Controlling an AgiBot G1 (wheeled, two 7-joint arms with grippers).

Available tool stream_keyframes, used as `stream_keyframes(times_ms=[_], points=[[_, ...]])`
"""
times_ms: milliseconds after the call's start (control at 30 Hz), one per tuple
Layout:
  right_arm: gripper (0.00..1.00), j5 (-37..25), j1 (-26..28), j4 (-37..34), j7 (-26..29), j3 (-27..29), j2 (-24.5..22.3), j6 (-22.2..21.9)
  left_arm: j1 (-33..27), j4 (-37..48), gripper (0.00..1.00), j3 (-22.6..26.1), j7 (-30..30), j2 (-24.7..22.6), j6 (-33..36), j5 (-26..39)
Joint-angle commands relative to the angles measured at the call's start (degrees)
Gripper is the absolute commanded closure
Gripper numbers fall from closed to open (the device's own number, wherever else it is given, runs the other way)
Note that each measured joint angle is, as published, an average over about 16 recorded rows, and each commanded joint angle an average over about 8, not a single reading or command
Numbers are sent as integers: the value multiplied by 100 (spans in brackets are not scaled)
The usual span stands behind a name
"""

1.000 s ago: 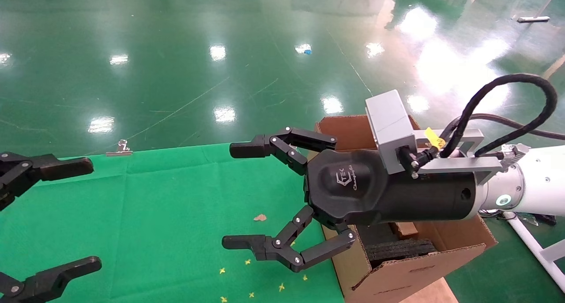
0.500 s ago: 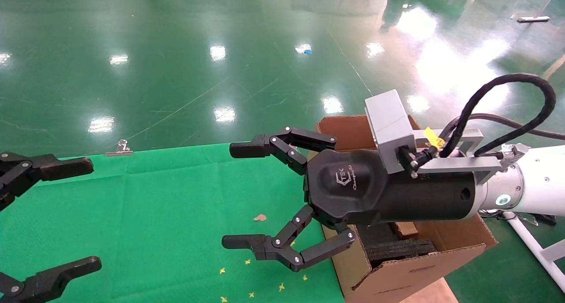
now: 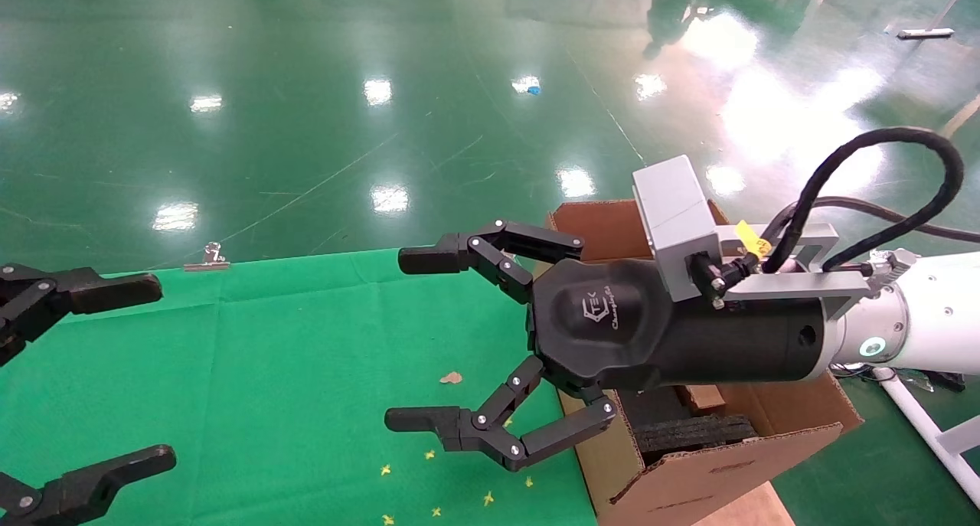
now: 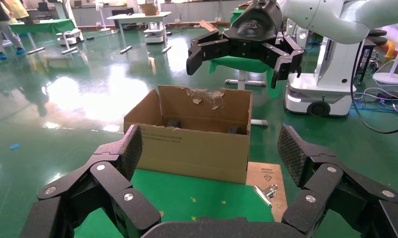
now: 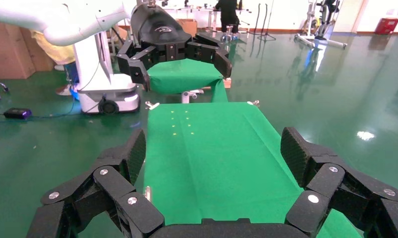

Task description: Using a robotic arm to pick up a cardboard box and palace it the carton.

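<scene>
The large brown carton stands at the right end of the green-covered table, with black foam inside; in the left wrist view it shows a torn back flap. My right gripper, on the white arm with a glowing ring, is open and empty, held above the cloth just left of the carton. It also shows in its own wrist view. My left gripper is open and empty at the table's left edge. The small slab-like cardboard box shows by the carton in the left wrist view.
Green cloth covers the table, with small yellow marks and a brown scrap. A metal clip holds the cloth's far edge. Another clip sits by a bare board corner near the carton. Glossy green floor lies all around.
</scene>
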State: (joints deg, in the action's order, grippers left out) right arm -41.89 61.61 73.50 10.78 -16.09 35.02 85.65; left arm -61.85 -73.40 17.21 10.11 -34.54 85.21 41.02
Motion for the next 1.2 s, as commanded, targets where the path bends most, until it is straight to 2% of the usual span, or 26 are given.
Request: stream_keyframes(times_ms=[33,1200], points=[[0,0,1,0,0,0,0,0,0,0,0,0,0,0,0,0],[0,0,1,0,0,0,0,0,0,0,0,0,0,0,0,0]])
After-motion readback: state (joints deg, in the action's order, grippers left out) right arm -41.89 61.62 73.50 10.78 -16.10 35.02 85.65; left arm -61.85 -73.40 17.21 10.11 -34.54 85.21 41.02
